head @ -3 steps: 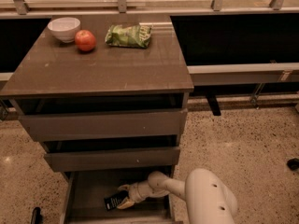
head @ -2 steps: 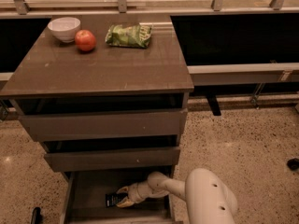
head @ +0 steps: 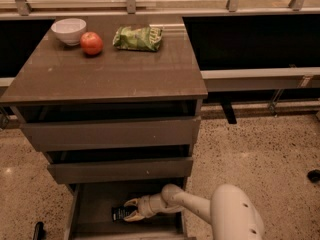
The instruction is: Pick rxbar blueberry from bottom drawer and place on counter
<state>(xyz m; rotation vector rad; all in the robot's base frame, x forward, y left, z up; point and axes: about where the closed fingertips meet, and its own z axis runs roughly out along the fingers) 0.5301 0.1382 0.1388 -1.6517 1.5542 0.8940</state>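
The rxbar blueberry (head: 119, 213), a small dark bar with white print, is held in my gripper just above the floor of the pulled-out bottom drawer (head: 95, 209). My gripper (head: 130, 210) reaches into that drawer from the right. It is closed on the bar, with one finger (head: 132, 202) behind the bar's right end and the other in front of it, so the fingers straddle the bar. The bar is being lifted off the drawer floor. The counter (head: 110, 69) is the dark brown cabinet top above.
On the counter stand a white bowl (head: 69, 30), a red apple (head: 91, 43) and a green chip bag (head: 138, 37) along the back. The two upper drawers (head: 112, 132) are slightly ajar. My white arm (head: 230, 216) crosses the speckled floor at the lower right.
The gripper has risen a little, with its fingers still around the bar's right end. The bar is coming up with the gripper.
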